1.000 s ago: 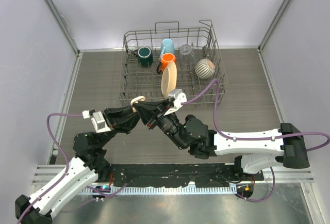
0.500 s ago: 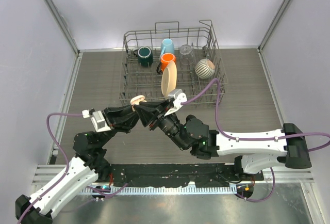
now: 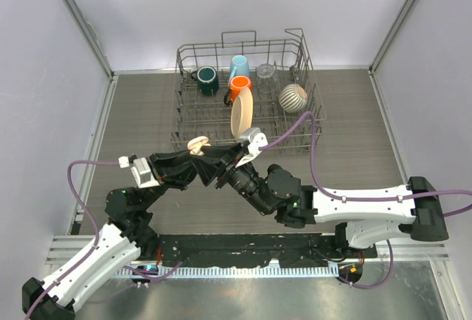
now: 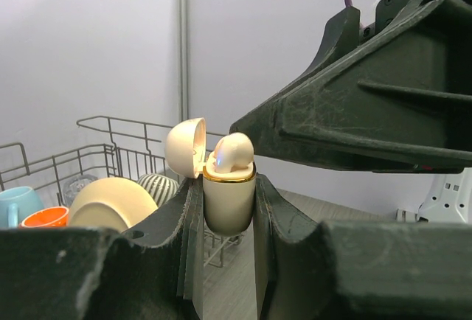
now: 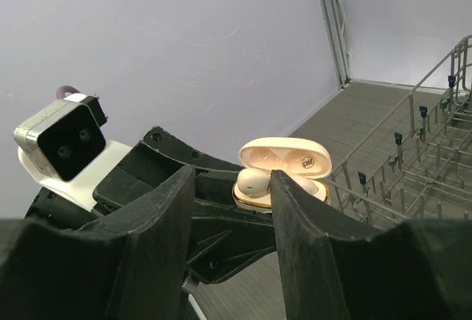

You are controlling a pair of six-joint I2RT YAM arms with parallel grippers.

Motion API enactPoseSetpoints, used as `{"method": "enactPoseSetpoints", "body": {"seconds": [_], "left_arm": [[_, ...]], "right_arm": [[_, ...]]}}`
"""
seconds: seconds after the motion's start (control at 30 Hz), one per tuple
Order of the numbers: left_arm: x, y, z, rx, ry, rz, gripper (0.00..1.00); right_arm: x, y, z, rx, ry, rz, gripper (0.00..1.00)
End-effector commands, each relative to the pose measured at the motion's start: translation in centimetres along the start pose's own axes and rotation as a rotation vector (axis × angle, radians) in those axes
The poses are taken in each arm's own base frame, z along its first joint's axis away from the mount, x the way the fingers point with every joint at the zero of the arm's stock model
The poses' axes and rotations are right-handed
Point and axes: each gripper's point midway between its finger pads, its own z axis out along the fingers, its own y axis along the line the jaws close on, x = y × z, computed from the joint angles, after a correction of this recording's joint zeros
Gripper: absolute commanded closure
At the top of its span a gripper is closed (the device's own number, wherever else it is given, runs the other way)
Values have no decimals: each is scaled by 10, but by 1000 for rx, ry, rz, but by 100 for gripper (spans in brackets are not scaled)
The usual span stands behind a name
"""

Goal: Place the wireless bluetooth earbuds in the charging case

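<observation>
Up close, the left end effector [image 4: 226, 196] is clamped on the lower body of a small cream charging case [image 4: 228, 209]. It holds the case upright in the air above the bench [image 3: 140, 113], with the hinged lid [image 4: 184, 146] thrown open. Held steady like this, the case's open top faces the other arm. One cream earbud [image 4: 231, 153] sits in the case with its rounded head above the gold rim, so it may not be fully seated. I cannot tell whether a second earbud lies beside it.

The right end effector [image 5: 232, 178] points at the case from just beside it. Its fingers are spread with nothing between them, and the case shows through the gap. That looks like a release after placing the earbud.

A second ago, those fingers were pinched together right at the case's opening. They have since parted, and the arm has barely moved. The left arm's grip and the case have barely shifted.

Behind both arms stands a wire dish rack [image 3: 179, 106] holding mugs, a glass, a plate and a striped bowl.
</observation>
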Motion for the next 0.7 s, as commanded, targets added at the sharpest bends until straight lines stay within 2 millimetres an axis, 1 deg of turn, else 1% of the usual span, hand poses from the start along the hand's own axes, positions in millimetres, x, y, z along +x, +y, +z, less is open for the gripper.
{"method": "enactPoseSetpoints", "body": {"seconds": [0.0, 0.03, 0.1, 0.13, 0.27, 0.3, 0.33, 0.43, 0.5, 0.53, 0.57, 0.6, 0.63, 0.67], "left_arm": [[-42, -13, 7, 58, -126, 32, 100], [-41, -13, 6, 58, -123, 30, 100], [-41, -13, 6, 57, -121, 28, 100], [-41, -13, 6, 56, -122, 28, 100], [-38, -13, 6, 58, -111, 25, 100], [-37, -13, 6, 58, -108, 24, 100], [-35, -13, 6, 58, -100, 22, 100], [-30, -13, 5, 59, -80, 17, 100], [-28, -15, 4, 69, -69, 18, 100], [-26, -16, 4, 75, -55, 14, 100], [-26, -17, 5, 83, -51, 15, 100], [-25, -21, 4, 105, -40, 16, 100], [-24, -23, 5, 115, -28, 14, 100], [-25, -25, 5, 127, -24, 19, 100]], "right_arm": [[-44, 0, -3, 17, -87, 50, 48], [-50, -1, -4, 18, -98, 51, 46], [-54, -2, -6, 22, -104, 53, 46], [-59, -3, -8, 22, -115, 58, 46], [-72, 3, -12, -18, -137, 73, 44], [-73, 7, -13, -40, -137, 76, 44], [-78, 8, -15, -48, -148, 89, 44], [-85, 5, -20, -44, -159, 101, 44], [-89, -3, -23, -10, -152, 93, 44], [-94, -18, -23, 81, -160, 97, 44], [-85, -29, -24, 135, -111, 78, 44], [-83, -39, -23, 184, -87, 65, 44], [-99, -51, -19, 243, -99, 73, 44], [-79, -63, -18, 295, -9, 50, 44]]}}
